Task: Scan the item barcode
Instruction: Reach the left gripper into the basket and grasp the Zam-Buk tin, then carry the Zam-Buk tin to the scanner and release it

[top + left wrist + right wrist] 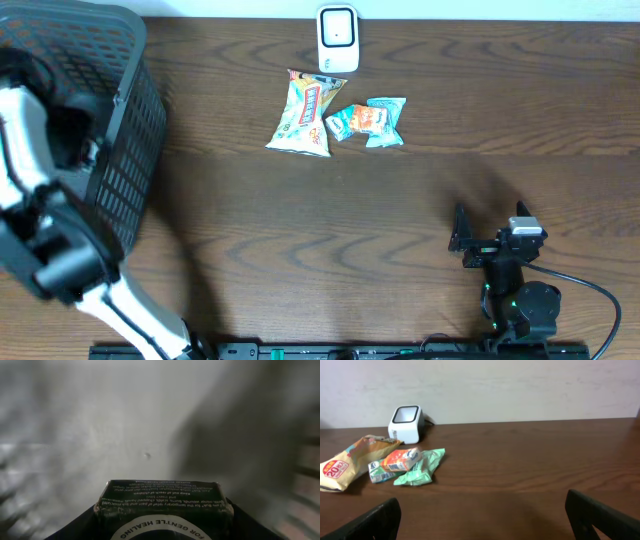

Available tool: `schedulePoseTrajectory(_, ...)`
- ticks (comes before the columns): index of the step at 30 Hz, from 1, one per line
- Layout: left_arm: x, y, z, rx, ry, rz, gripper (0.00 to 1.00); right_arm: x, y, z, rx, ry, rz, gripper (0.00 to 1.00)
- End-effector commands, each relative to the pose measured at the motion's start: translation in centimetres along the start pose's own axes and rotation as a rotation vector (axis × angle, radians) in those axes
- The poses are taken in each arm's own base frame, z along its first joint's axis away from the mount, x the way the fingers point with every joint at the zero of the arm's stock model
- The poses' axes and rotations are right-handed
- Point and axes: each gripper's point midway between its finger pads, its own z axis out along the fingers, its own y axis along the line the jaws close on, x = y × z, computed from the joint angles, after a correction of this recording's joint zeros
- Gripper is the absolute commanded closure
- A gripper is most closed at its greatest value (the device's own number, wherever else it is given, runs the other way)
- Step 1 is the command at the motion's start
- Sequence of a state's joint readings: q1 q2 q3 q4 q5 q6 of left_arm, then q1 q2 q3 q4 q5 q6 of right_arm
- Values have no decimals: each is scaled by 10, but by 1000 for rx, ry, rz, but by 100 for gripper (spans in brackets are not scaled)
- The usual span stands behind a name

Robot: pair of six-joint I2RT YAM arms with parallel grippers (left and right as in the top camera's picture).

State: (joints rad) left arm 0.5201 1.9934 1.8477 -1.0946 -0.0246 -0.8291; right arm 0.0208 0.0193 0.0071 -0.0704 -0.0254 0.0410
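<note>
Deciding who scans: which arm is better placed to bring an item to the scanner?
Likely left: its fingers grip a dark printed box in the black mesh basket; the right fingers stand open, empty.

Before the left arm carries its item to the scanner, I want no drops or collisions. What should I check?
1. Left gripper closed on the dark box: ok.
2. Barcode side known: cannot tell; only small print faces the wrist camera.
3. Box free of the basket walls: cannot tell; the wrist view is blurred.
4. Scanner upright, window unblocked: ok.
5. Space in front of the scanner free: not ok; snack packets lie just before it.
6. Right gripper open, parked away from the route: ok.
</note>
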Motion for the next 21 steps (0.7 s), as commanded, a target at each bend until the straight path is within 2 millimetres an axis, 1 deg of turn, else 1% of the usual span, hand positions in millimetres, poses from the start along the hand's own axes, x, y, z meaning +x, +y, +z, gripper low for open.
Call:
schedulePoseTrajectory(1,-11,-9,-84,189,-119,4,52,1,-3,0,16,4,11,1)
schedulePoseTrajectory(4,-4,-19,-143,375,-153,11,52,1,-3,0,16,4,11,1)
schedulePoseTrajectory(5,-1,-21,-166,444,-166,18,52,1,-3,0,16,4,11,1)
schedulePoseTrajectory(6,2,-21,-183,493,-179,23,52,1,-3,0,16,4,11,1)
schedulePoseTrajectory(9,19,-18,-232,628,-199,50,52,1,-3,0,16,4,11,1)
schedulePoseTrajectory(11,37,-19,-256,710,-177,90,52,1,-3,0,16,4,11,1)
schedulePoseTrajectory(12,48,-22,-265,743,-161,114,52,1,-3,0,16,4,11,1)
schedulePoseTrajectory(14,76,-30,-279,798,-127,197,52,1,-3,0,16,4,11,1)
schedulePoseTrajectory(15,88,-35,-282,811,-115,240,52,1,-3,0,16,4,11,1)
schedulePoseTrajectory(16,105,-42,-285,825,-99,304,52,1,-3,0,16,4,11,1)
schedulePoseTrajectory(17,120,-48,-286,835,-81,358,52,1,-3,0,16,4,11,1)
schedulePoseTrajectory(19,160,-62,-284,848,-19,473,52,1,-3,0,16,4,11,1)
schedulePoseTrajectory(21,196,-73,-277,837,35,558,52,1,-3,0,16,4,11,1)
